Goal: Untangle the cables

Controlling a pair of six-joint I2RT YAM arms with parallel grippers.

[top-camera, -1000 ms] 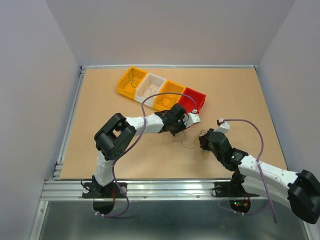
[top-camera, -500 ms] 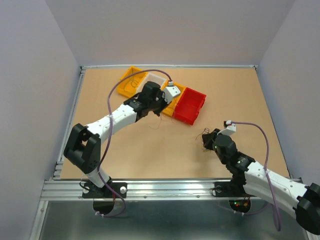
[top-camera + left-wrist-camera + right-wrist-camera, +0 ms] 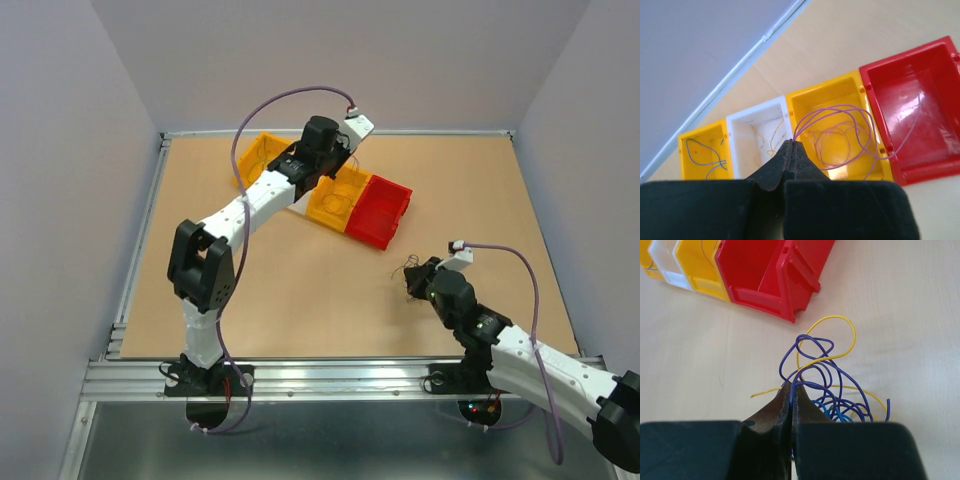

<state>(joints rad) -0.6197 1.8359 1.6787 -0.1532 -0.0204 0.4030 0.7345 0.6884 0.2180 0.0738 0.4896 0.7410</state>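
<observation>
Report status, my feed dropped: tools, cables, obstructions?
Left tool shut on purple wire above yellow bin. Right tool shut on tangled cables. No obstruction seen.

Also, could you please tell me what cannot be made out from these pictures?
Top view: the left arm covers most of the white bin; the cables are too thin for colours.
Right wrist view: the right pincer hides the cables' near part and which strand it grips.
Left wrist view: the left pincer hides where it holds the purple strand; glare veils the red bin floor, its right end cropped.
</observation>
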